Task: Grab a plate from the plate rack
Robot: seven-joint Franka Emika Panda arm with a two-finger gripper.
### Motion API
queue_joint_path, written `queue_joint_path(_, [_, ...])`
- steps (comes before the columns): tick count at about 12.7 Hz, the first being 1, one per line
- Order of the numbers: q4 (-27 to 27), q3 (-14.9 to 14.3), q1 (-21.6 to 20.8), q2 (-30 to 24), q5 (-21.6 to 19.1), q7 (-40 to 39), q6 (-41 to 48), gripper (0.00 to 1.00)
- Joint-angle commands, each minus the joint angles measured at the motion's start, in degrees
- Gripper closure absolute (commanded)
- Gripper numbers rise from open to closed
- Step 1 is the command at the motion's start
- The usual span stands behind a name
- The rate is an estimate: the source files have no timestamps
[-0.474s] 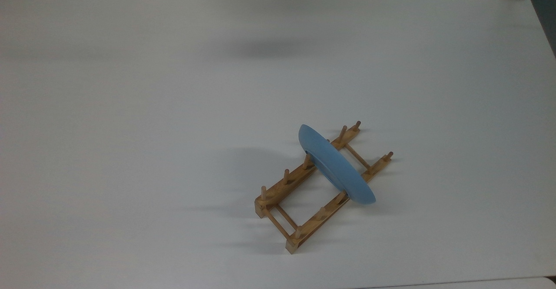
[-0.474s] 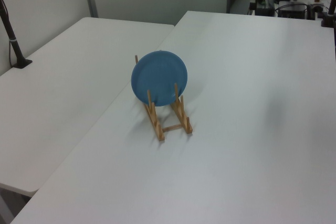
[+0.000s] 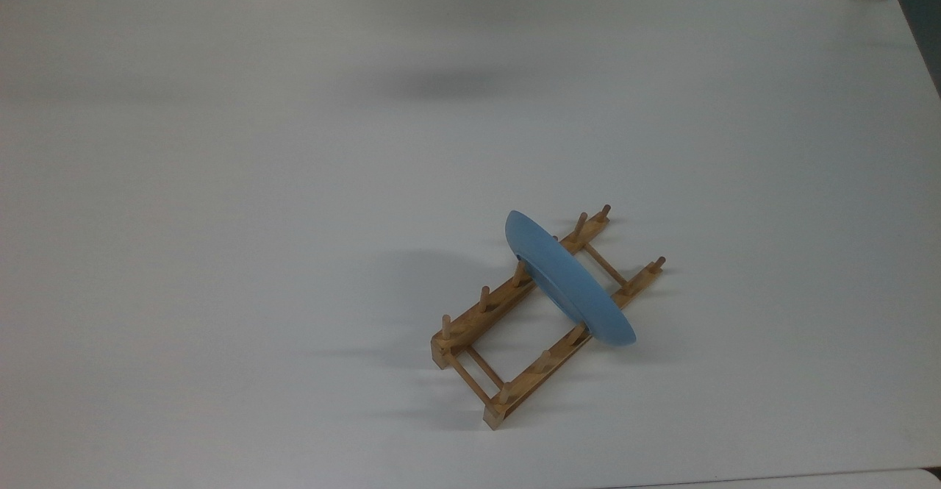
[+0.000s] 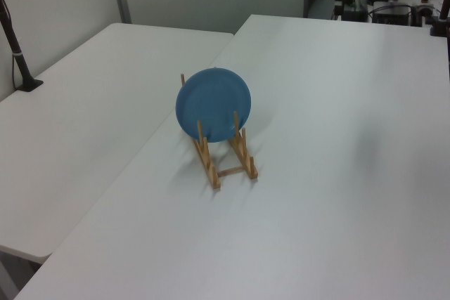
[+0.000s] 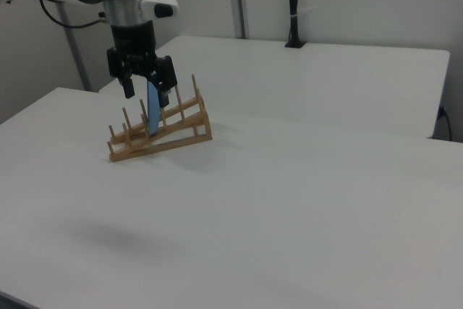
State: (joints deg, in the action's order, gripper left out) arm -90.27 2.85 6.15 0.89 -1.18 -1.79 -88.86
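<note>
Light-blue, the plate [image 3: 570,279] stands on edge in the plate rack [image 3: 514,327], slotted between the upright pegs of both rails, nearer the rack's far end in the top view. You can see its round face in the left view [image 4: 212,104] and only its thin edge in the right view [image 5: 153,110]. The wooden rack [image 5: 159,132] lies slantwise on the white table [image 3: 220,217], toward the near edge in the top view, right of centre. In the right view the gripper [image 5: 147,81] appears just over the plate's top edge, its black fingers [image 5: 127,77] spread apart with the plate's edge showing between them. They do not touch it, as the top view tells.
</note>
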Motion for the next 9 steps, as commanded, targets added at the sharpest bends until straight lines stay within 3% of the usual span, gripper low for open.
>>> queue_joint_path(1, [-0.9, 0.5, -0.1, 0.0, -0.2, -0.9, -0.2, 0.0])
queue_joint_path(5, [0.3, 0.8, -5.5, 3.1, 0.8, 0.1, -11.9, 0.0])
queue_joint_path(9, [2.7, 0.8, -12.0, 7.3, 9.1, 9.2, -18.0, 0.0])
